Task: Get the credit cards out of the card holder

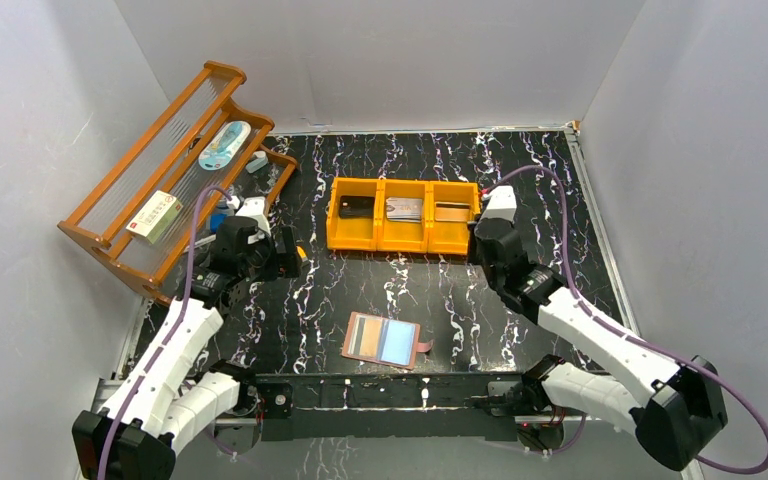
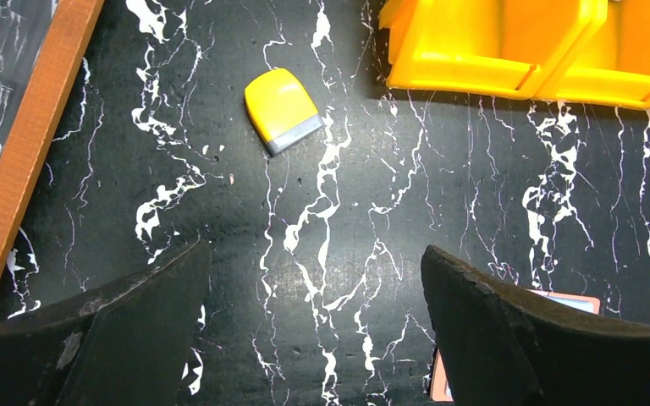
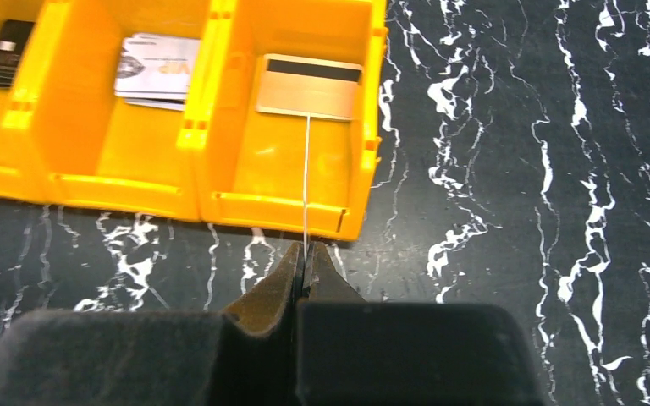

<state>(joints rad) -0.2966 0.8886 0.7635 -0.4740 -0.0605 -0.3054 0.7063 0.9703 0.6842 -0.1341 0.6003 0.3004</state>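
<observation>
While the left gripper hangs open, the right gripper pinches what seems an edge-on credit card over the tray, ready to drop.

Tabletop: smooth, low-sheen black surface with white stone-like veining. Tray toward the far edge: glossy moulded plastic. Tan credit card: plastic with a satin metallic face. Card holder: leather-like, matt. Rack at the left edge: varnished wood. Fingers of the left tool: matt black, scuffed.

card holder: mostly behind left end effector | orange tray: cropped top
</observation>
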